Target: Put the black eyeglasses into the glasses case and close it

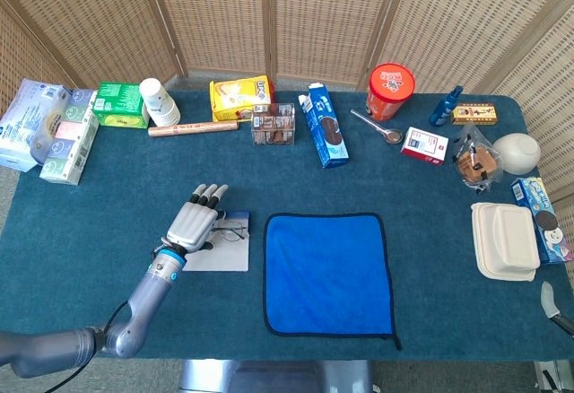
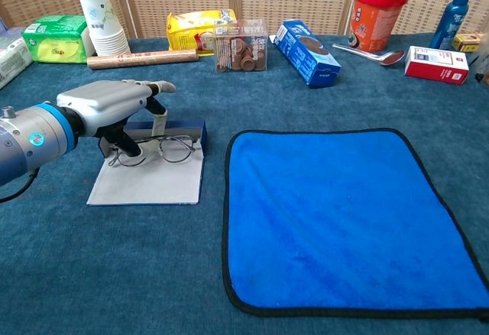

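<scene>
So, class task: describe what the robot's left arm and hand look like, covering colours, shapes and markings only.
The left hand has a silver-grey back, smooth and rounded, with pale, whitish fingertips and dark parts underneath. At the wrist sits a bright blue ring beside a white band bearing a small round blue logo. The forearm is a smooth grey-silver tube. No sleeve shows.

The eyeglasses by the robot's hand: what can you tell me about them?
The eyeglasses have a thin dark wire frame with rounded clear lenses. The left hand holds them at one end, over the open glasses case, a flat grey flap with a blue rear wall. They seem level, lenses toward the blue cloth.
</scene>
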`<state>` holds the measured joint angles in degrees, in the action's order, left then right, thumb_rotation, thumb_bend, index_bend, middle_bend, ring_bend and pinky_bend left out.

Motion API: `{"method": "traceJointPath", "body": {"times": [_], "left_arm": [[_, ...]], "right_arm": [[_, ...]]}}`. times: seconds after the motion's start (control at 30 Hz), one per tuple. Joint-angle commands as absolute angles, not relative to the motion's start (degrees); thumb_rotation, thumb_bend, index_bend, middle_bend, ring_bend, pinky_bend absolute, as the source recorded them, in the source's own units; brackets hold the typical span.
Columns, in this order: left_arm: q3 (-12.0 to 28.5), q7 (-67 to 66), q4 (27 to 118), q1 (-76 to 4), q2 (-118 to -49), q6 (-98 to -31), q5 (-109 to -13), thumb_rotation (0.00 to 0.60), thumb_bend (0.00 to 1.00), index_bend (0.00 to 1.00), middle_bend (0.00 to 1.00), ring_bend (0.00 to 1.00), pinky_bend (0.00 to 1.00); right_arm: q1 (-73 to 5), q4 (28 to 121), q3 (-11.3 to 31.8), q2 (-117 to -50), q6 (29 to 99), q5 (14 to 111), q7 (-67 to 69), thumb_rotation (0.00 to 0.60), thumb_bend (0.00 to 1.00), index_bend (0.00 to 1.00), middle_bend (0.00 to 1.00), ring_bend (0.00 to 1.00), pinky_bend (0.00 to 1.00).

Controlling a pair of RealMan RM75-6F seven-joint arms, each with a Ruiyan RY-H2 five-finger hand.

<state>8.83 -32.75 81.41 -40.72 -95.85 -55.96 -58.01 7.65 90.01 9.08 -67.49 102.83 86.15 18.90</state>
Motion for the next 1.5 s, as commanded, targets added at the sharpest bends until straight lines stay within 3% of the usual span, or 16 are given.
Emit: {"method": "traceJointPath", "body": {"times": [0.03,0.27,0.5,0.9,1.13,1.5], "left_arm": [[9.0,-32.8,80.5,-41.2,-96.1,-55.5,-57.5,0.565,0.43,0.58,0.0,0.0,0.0],[9.4,-32.0,79.1,-42.0,-96.7,-55.3,-57.3,0.568,0.43,0.54,0.0,0.0,0.0],[8.5,-30.0,81.2,-41.6,-95.4,-54.9,-58.0,0.57,0.42,0.33,0.0,0.0,0.0],[7.3,-27.9,86.2,-39.8,-92.5,-57.8,-60.4,0.579,0.41,0.24,0.0,0.0,0.0],[6.7,-27.2,86.7,-38.5,-91.3,-59.8,-61.6,0.579,0.41,0.01,0.0,0.0,0.0],[7.5,-31.4,81.9,-40.7,-94.5,-56.7,-56.2,0.578,0.41,0.0,0.0,0.0,0.0]], "right_arm": [[7.7,90.0,9.1,-67.5,102.9,86.1,18.9,0.352,0.38,0.07,0.12,0.0,0.16],[7.9,90.0,9.1,-67.6,102.9,86.1,18.9,0.35,0.38,0.07,0.12,0.0,0.16],[8.1,90.0,9.2,-67.4,103.2,86.1,19.1,0.35,0.38,0.07,0.12,0.0,0.16],[8.0,90.3,9.3,-67.2,103.3,86.5,19.1,0.351,0.38,0.07,0.12,0.0,0.16],[7.9,90.6,9.3,-67.2,103.4,86.9,19.3,0.349,0.38,0.07,0.12,0.0,0.16],[8.1,90.7,9.3,-67.1,103.8,87.0,19.1,0.348,0.38,0.07,0.12,0.0,0.16]]}}
